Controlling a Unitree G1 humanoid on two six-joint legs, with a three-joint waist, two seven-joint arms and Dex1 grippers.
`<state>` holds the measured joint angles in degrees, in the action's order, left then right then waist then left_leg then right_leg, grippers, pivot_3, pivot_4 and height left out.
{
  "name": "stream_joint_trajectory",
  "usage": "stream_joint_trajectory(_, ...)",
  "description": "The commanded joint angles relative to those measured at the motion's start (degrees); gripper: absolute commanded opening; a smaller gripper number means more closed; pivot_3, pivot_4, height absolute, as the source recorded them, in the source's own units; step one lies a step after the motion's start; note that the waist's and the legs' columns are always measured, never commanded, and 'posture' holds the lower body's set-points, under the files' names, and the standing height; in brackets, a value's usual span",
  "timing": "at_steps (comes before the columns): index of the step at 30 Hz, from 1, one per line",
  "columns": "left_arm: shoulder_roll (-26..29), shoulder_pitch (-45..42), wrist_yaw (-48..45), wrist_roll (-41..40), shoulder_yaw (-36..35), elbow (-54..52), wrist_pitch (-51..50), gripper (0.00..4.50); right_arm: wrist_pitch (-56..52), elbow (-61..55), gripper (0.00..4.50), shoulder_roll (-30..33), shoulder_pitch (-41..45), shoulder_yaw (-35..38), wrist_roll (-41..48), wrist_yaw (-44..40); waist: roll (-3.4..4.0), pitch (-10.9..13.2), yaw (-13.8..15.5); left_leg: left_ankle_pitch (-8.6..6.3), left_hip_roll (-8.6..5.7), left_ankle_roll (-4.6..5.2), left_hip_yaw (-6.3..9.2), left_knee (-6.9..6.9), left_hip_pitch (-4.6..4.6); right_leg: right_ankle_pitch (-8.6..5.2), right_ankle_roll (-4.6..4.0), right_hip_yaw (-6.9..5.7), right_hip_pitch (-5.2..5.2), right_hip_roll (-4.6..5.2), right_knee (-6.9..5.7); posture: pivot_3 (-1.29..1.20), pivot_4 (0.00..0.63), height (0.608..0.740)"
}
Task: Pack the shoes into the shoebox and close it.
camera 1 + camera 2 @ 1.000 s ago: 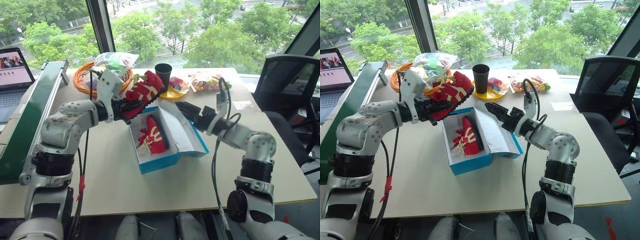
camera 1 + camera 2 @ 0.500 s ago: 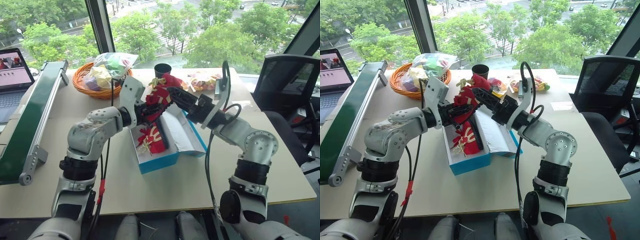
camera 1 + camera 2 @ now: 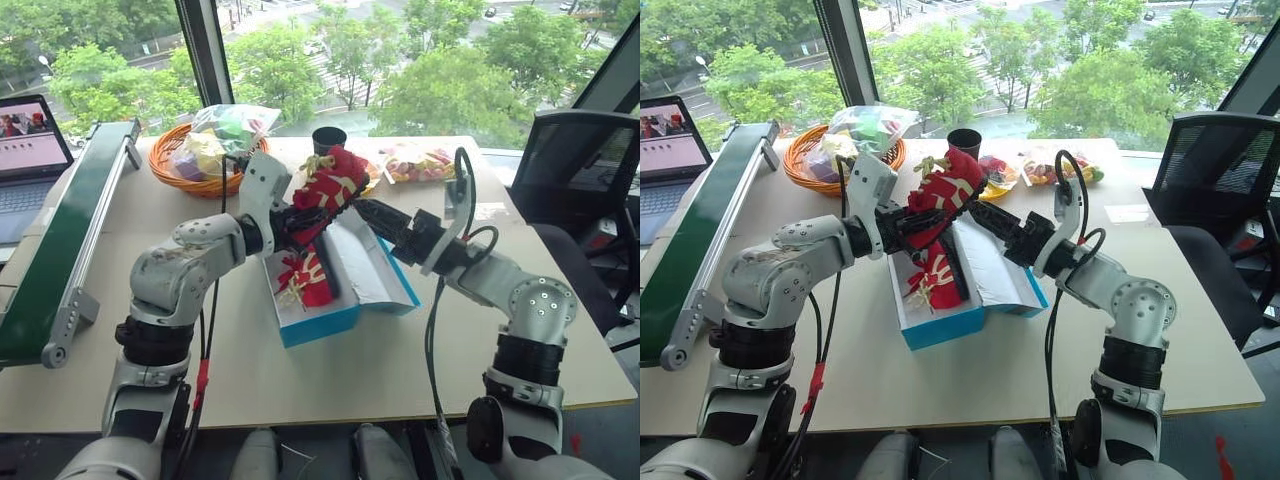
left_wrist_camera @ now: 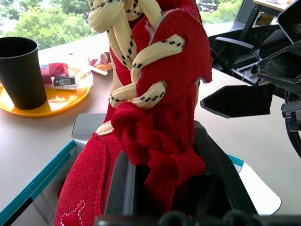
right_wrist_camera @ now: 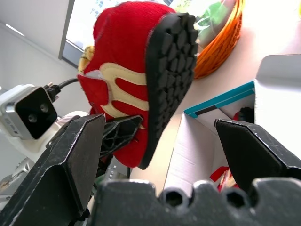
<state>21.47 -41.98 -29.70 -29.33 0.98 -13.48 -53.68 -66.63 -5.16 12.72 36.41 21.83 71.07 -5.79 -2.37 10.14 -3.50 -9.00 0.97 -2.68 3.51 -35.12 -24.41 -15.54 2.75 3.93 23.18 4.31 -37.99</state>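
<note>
One red shoe (image 3: 326, 188) with cream laces hangs over the open turquoise shoebox (image 3: 320, 325), sole turned toward the right arm. My left gripper (image 3: 298, 217) is shut on that shoe (image 4: 155, 108) at its opening. The other red shoe (image 3: 306, 277) lies inside the box. The lid (image 3: 378, 268) lies open to the right, white side up. My right gripper (image 3: 366, 210) stands open just right of the held shoe (image 5: 136, 84), not touching it; its fingers (image 5: 70, 155) frame the sole and the box edge (image 5: 207, 106).
An orange basket (image 3: 185, 165) of wrapped toys stands at the back left. A black cup (image 3: 327, 140) on a yellow plate and more wrapped toys (image 3: 420, 162) sit behind the box. A green ramp (image 3: 60, 240) and laptop (image 3: 30, 150) lie left, a chair (image 3: 580, 170) right.
My left gripper carried the shoe rightward, from beside the basket to over the box. My right gripper rose toward the shoe, then drew back slightly, staying open.
</note>
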Motion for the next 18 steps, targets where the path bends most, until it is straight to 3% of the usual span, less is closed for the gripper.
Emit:
stream_joint_trajectory(1,0.0,-1.3,-0.1,-0.7,-0.1,-3.1,0.6,0.55,2.3,-0.8,4.5,-0.3,2.3,-0.8,0.9,-0.1,0.0,0.0,-0.2,0.0,0.0,0.0,0.0,0.0,0.0,0.0,0.0,0.0,0.01,0.0,0.0,0.0,0.15,0.74)
stream_joint_trajectory(11,-3.4,-0.9,1.6,-2.2,0.9,-4.9,-1.1,0.55,11.6,10.0,4.5,-2.1,12.3,-6.5,-10.5,-5.5,0.01,0.0,-0.3,0.0,0.0,0.0,0.0,0.0,0.0,0.0,0.0,0.01,0.01,-0.01,-0.01,0.0,0.15,0.74)
stream_joint_trajectory(18,-3.7,-1.0,2.6,-2.8,-0.2,-5.3,-2.2,0.54,13.9,11.3,2.65,-4.1,12.7,-4.5,-12.2,-3.9,0.01,0.0,0.3,0.0,-0.03,0.0,0.01,-0.01,-0.15,0.0,0.01,-0.01,0.08,0.04,0.02,0.0,0.15,0.74)
